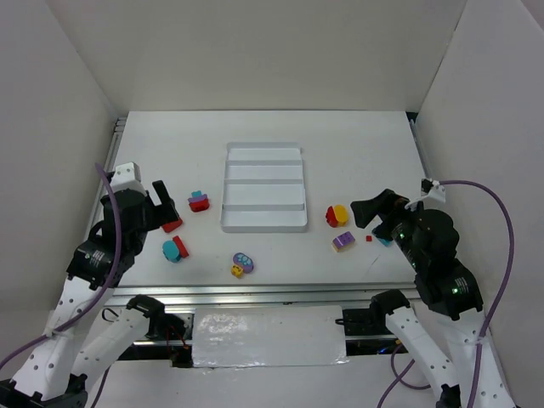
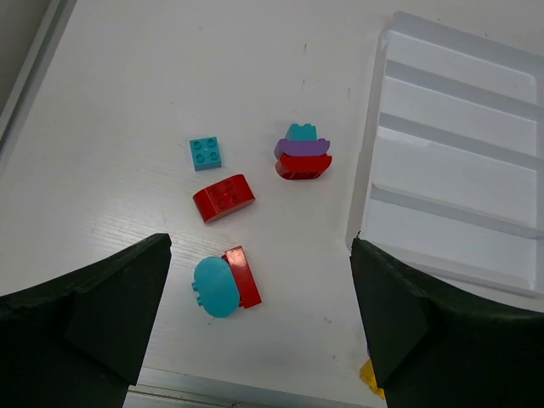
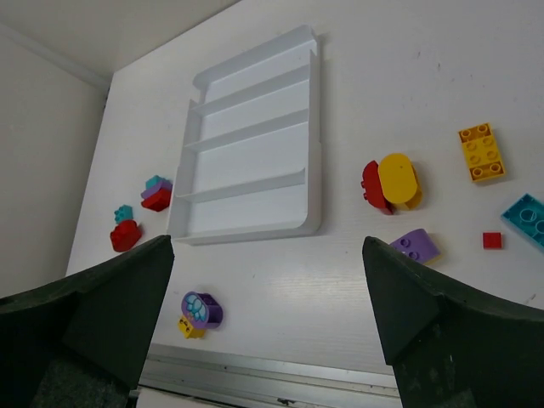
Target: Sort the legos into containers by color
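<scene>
Pale walls enclose the white bench (image 1: 340, 144), with the white four-compartment tray (image 1: 264, 228) lying at its middle. All the legos I see lie on the bench outside the tray. My left pincer (image 2: 260, 255) hangs wide open and holds nothing, above a teal square brick (image 2: 205, 153), a red rounded brick (image 2: 223, 197) and a teal-purple-red stack (image 2: 303, 153). My right pincer (image 3: 268, 255) is equally spread and unloaded, facing a red-and-yellow pair (image 3: 391, 183), a purple brick (image 3: 414, 245) and a yellow brick (image 3: 481, 153).
</scene>
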You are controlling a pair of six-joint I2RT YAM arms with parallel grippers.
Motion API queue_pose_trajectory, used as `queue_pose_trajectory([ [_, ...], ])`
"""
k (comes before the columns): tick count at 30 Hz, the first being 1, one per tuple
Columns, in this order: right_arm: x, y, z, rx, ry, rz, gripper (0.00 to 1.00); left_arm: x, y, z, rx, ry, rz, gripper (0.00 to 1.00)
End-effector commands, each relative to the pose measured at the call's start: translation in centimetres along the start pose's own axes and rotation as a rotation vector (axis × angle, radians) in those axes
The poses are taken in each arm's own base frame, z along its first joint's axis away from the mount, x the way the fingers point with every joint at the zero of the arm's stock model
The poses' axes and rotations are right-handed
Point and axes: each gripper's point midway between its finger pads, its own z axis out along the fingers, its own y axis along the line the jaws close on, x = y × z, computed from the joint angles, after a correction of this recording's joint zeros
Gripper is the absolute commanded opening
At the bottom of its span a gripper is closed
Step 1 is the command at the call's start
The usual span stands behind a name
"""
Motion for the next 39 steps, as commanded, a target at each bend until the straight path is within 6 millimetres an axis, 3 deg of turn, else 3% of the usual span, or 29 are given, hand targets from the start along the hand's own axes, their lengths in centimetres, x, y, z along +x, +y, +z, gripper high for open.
queue_pose_trajectory([
  [1, -1.2, 0.5, -0.5, -0.016, -0.045, -0.019, 1.0, -1.2, -0.2, 0.1, 0.003, -0.039, -0.027, 1.0],
  [5, 0.2, 0.9, 0.1, -0.049, 0.014, -0.03, 1.0, -1.1, -0.4, 0.3, 0.01, -0.032, -0.024, 0.99],
  [9, 2.3, 1.0, 2.5, -0.069, 0.106, -0.025, 1.0, -1.1, -0.4, 0.3, 0.013, -0.031, -0.022, 1.0],
  [15, 6.4, -2.3, 7.5, 0.096, 0.27, -0.034, 1.0, -1.1, -0.5, 0.1, 0.028, -0.038, -0.021, 0.99],
  [19, 5.8, -7.3, 10.1, 0.394, 0.277, -0.133, 1.0, -0.8, -0.9, 0.4, 0.046, -0.021, -0.006, 0.99],
  [21, 6.0, -7.6, 10.9, 0.422, 0.305, -0.147, 1.0, -0.5, -1.1, 0.6, 0.047, -0.006, 0.0, 0.99],
  [24, 8.3, -7.7, 13.3, 0.422, 0.434, -0.167, 0.98, -0.5, -1.1, 0.7, 0.052, -0.001, 0.005, 1.0],
  [26, 8.9, -8.2, 14.6, 0.437, 0.463, -0.191, 0.98, -0.4, -1.3, 0.7, 0.061, 0.001, 0.008, 1.0],
  [30, 12.1, -9.7, 17.4, 0.456, 0.652, -0.279, 0.96, -0.4, -1.4, 0.5, 0.074, -0.005, 0.012, 1.0],
  [39, 14.8, -12.6, 19.9, 0.507, 0.781, -0.339, 0.96, -0.1, -1.9, 0.6, 0.102, 0.009, 0.025, 0.99],
])
